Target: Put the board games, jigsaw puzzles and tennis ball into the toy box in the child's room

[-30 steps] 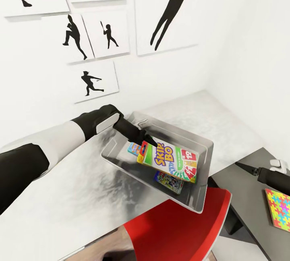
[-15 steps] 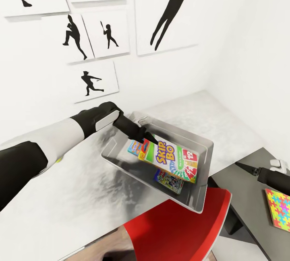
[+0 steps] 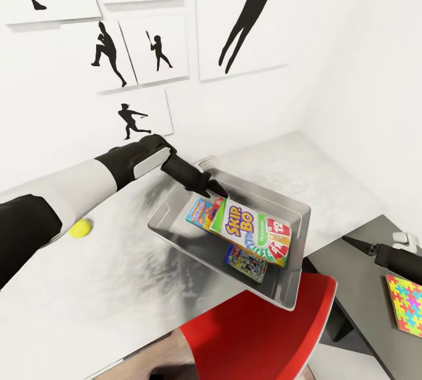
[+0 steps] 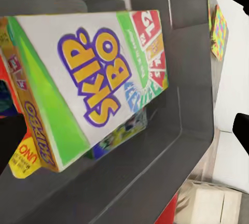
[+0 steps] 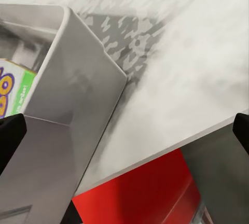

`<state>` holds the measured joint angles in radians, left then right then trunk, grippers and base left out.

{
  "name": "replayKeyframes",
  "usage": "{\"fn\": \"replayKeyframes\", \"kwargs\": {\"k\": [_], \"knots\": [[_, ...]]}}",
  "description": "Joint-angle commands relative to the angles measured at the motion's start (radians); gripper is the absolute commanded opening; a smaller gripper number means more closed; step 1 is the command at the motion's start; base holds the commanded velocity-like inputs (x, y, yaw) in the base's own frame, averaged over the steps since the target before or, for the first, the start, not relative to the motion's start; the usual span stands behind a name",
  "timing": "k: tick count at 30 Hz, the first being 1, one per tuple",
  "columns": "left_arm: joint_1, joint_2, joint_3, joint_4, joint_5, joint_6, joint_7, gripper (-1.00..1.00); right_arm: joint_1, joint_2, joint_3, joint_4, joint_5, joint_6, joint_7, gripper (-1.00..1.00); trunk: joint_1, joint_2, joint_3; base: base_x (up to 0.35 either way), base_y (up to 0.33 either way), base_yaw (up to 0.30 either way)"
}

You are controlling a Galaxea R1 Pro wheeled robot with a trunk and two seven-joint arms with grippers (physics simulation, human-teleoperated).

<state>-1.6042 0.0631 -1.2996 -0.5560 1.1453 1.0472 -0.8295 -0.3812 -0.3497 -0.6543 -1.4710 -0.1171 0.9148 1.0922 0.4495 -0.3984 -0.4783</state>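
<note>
Left tool (image 3: pixel 215 187) parted over the toy box (image 3: pixel 293 207), fingertips just off the Skip-Bo box (image 3: pixel 252 231), gripping nothing. Skip-Bo box tilted inside the toy box, leaning on a small blue game box (image 3: pixel 201 213) and lying over a third illustrated game box (image 3: pixel 246 261). Tennis ball (image 3: pixel 80 227) on the pale worktop (image 3: pixel 117 286), well apart from the toy box, beside the left arm. Right tool (image 3: pixel 356 243) parted and empty over the dark cabinet section, near a jigsaw puzzle box (image 3: pixel 405 304). Red chair (image 3: pixel 258 333) below the toy box.
</note>
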Motion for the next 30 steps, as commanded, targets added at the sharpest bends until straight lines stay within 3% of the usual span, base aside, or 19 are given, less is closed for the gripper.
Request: {"fn": "replayKeyframes", "kwargs": {"k": [1, 22, 30], "knots": [[-0.005, 0.003, -0.005, -0.001, 0.001, 0.000, -0.006, 1.00, -0.001, 0.000, -0.001, 0.000, -0.003, 0.006, 0.002, 1.00, 0.001, -0.002, -0.002, 0.000, 0.000, 0.000], [-0.057, 0.021, -0.006, -0.028, 0.006, 0.000, -0.006, 1.00, -0.001, 0.002, -0.001, 0.000, -0.003, -0.001, 0.002, 1.00, 0.001, -0.002, -0.002, 0.000, 0.000, 0.000], [-0.054, 0.040, 0.002, -0.088, 0.010, 0.000, -0.009, 1.00, 0.001, 0.003, -0.005, -0.012, -0.003, -0.009, 0.001, 1.00, 0.001, -0.002, -0.002, 0.000, 0.000, 0.000]]}}
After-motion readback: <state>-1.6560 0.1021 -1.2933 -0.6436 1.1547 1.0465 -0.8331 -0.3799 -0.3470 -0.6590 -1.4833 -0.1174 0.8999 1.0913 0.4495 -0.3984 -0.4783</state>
